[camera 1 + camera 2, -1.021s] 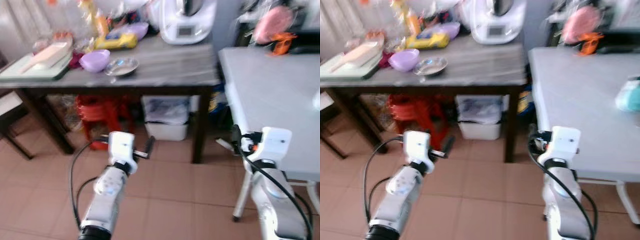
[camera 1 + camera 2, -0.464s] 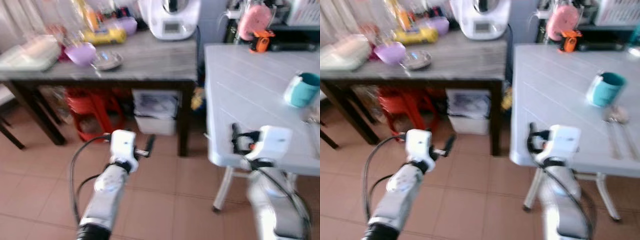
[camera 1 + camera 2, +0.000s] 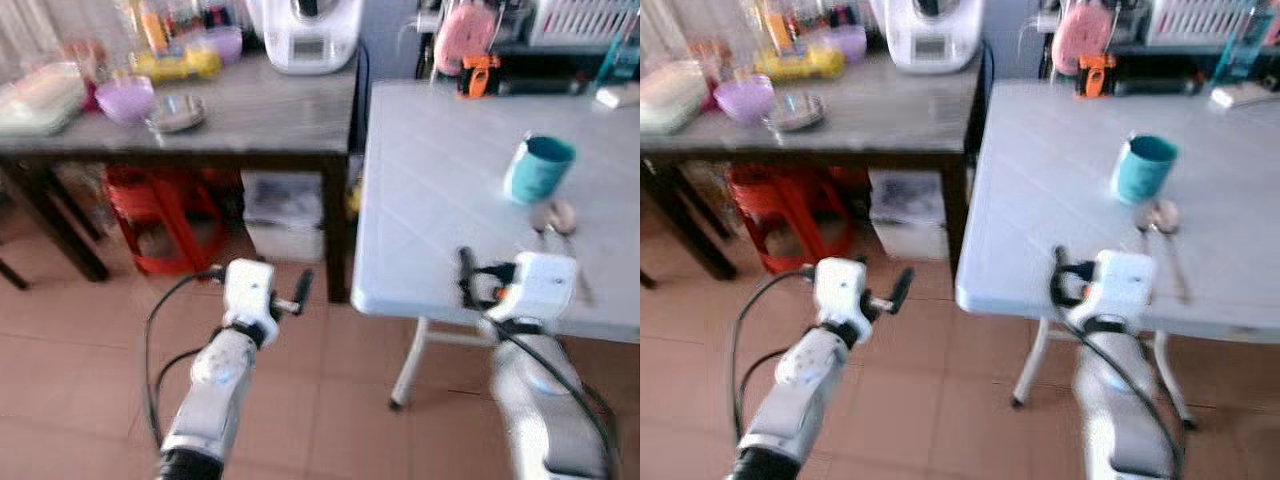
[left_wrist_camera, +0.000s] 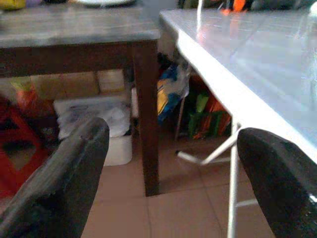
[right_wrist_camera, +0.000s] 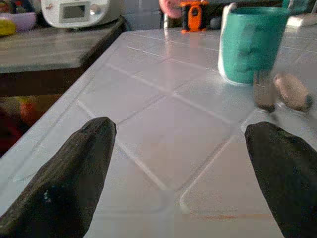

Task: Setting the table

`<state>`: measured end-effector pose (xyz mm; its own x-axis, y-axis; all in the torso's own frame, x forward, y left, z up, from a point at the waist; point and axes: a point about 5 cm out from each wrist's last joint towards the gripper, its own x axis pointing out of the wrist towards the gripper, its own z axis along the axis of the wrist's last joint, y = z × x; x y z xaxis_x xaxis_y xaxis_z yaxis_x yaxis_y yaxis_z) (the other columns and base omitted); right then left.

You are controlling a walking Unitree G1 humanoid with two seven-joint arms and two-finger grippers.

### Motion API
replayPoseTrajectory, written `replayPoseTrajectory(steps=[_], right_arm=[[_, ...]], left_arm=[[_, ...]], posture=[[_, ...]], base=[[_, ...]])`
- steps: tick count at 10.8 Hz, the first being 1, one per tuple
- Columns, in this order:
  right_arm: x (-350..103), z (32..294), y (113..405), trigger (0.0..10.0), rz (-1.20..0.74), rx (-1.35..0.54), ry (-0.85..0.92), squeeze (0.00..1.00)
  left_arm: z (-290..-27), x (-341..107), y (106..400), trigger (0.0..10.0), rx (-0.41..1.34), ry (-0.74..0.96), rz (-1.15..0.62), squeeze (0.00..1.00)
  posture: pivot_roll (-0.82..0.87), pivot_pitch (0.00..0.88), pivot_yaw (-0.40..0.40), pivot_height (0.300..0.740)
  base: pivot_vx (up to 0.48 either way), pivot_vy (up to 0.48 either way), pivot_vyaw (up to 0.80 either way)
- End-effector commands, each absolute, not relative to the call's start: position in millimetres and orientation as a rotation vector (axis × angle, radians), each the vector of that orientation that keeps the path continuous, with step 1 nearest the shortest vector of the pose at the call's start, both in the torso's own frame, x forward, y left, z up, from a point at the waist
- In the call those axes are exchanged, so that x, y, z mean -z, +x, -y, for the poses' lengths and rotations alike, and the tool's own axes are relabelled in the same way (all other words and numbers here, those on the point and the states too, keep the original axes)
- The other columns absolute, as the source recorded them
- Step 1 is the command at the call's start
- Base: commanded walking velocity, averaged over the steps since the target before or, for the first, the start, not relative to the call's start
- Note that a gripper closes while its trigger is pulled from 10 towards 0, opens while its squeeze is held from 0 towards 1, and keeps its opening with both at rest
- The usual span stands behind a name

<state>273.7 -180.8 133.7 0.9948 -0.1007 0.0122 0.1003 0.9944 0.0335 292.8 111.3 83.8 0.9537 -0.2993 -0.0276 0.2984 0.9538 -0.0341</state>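
Left tool open, empty, over floor off the white table's left edge. Right tool open, empty, just over its front edge. Teal cup and spoon sit mid-table toward the right. Risk: reaching carelessly could tip the cup. Blur hides the spoon's detail; the table's right edge is cut off.

My two silver, tube-shaped forearms each end in a boxy white wrist housing. A looping black cable runs along the left arm, another along the right arm. Its housing carries what looks like a small orange mark. Both grippers' fingers are matte black.
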Motion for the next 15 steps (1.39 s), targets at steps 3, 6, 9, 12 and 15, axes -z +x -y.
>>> replayPoseTrajectory(steps=[3, 6, 9, 12, 15], right_arm=[[-136.9, 184.0, 274.9, 10.0, 0.024, 0.11, 0.018, 0.0], [-136.6, 183.6, 275.6, 10.0, 0.023, 0.109, 0.015, 0.0], [-137.3, 183.0, 275.2, 10.0, 0.029, 0.116, 0.025, 0.0], [-136.4, 185.3, 274.4, 10.0, 0.02, 0.127, 0.032, 0.0], [-136.2, 185.8, 273.0, 10.0, 0.019, 0.129, 0.033, 0.0]], left_arm=[[-110.9, -86.4, 294.2, 10.0, 0.299, -0.022, -0.026, 0.0], [-109.1, -87.9, 294.3, 10.0, 0.302, -0.043, -0.012, 0.0], [-108.8, -88.4, 293.8, 10.0, 0.313, -0.039, -0.005, 0.0], [-106.9, -91.6, 291.8, 10.0, 0.362, -0.078, 0.018, 0.0], [-104.1, -93.5, 289.4, 10.0, 0.397, -0.103, 0.03, 0.0]], posture=[[-0.16, 0.082, 0.087, 0.74], [-0.16, 0.082, 0.086, 0.74], [-0.16, 0.084, 0.087, 0.74], [-0.16, 0.087, 0.085, 0.74], [-0.16, 0.088, 0.087, 0.74]], base=[[0.0, -0.305, 0.0], [0.0, -0.096, 0.0], [0.0, 0.0, 0.0], [0.0, 0.0, -0.14], [0.213, 0.0, -0.32]])
